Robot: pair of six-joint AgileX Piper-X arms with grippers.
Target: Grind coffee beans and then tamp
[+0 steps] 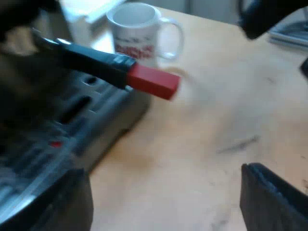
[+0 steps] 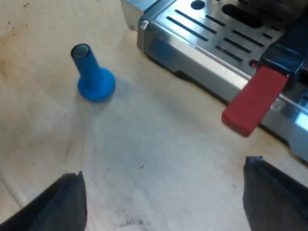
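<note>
The machine point(image 2: 192, 60) stood on a wooden table point(image 1: 226, 110) with its slotted steel tray point(image 2: 216, 31) turned toward both arms. A dark handle point(image 1: 91, 60) jutted from the machine's front above the tray. Its red end point(image 2: 254, 101) reached out past the tray's edge and hung over the table. The metal head of that holder, back against the machine, was too blurred for me to make out.

A blue tamper point(image 2: 92, 77) stood upright on its base on the table, near the corner of the machine's tray but apart from it. A white mug point(image 1: 137, 31) with red print stood on the table just beyond the machine, its ear pointing away from it.

The left gripper point(image 1: 161, 192) hovered over the table beside the machine's tray, near the red end. Its fingers were spread wide and held nothing. The right gripper point(image 2: 163, 185) hung over the table off the machine's front, between the tamper and the red end, also spread wide and empty.
</note>
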